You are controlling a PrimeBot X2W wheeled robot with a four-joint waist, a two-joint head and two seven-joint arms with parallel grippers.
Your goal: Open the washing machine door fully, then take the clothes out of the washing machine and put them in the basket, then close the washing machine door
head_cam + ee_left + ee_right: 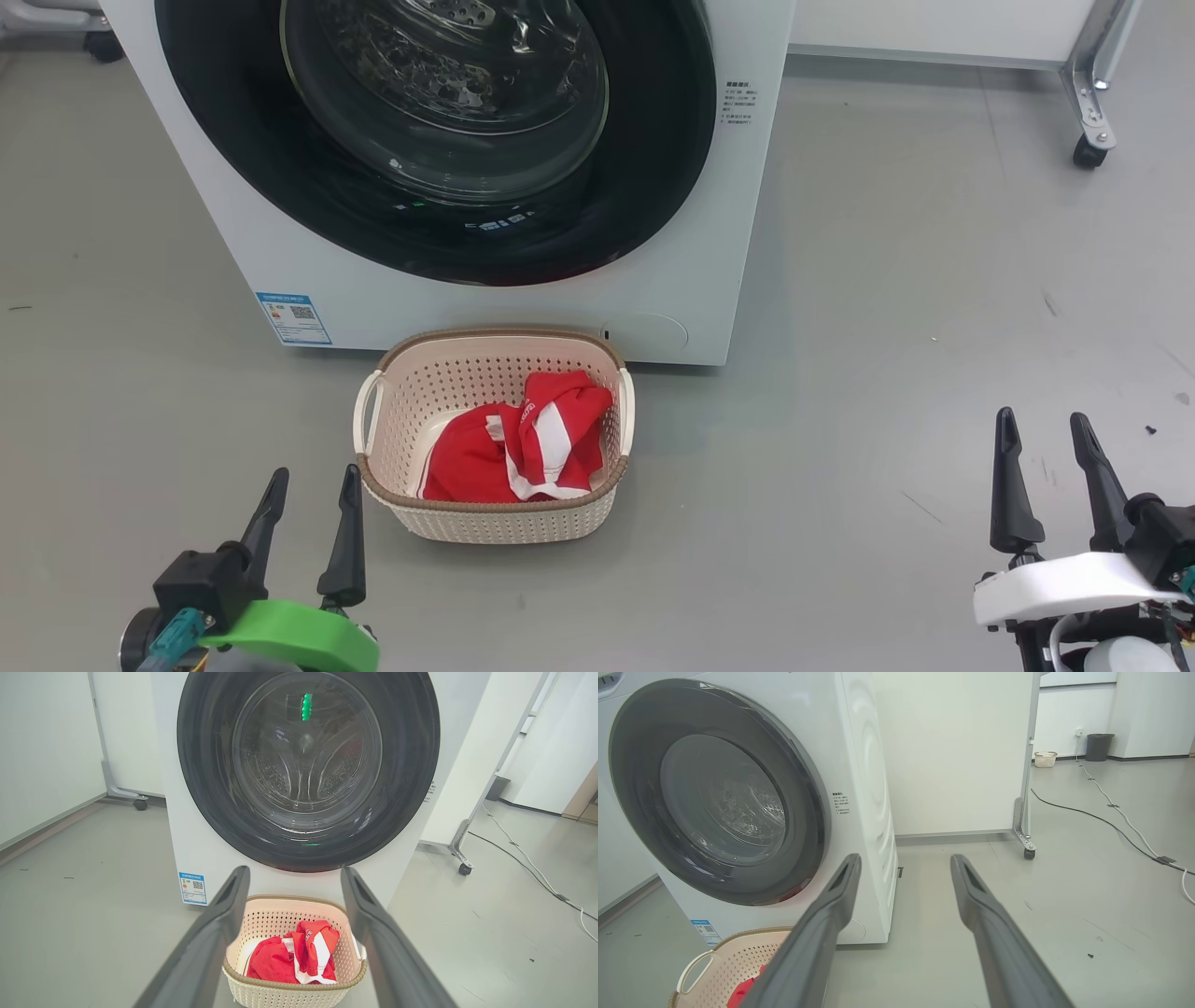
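Head view: shut door [280, 205] flush on washer [672, 308], basket [373, 420] on floor [887, 373] just in front with red clothes [485, 457] piled inside, left gripper [316, 469] low left near basket and right gripper [1043, 413] low right well apart from it, both spread wide and empty. Left wrist view: 2 fingers [210, 933] apart, framing basket with clothes, closed door behind. Right wrist view: 2 fingers [831, 914] splayed over floor, washer at left, basket corner with a bit of red at bottom left.
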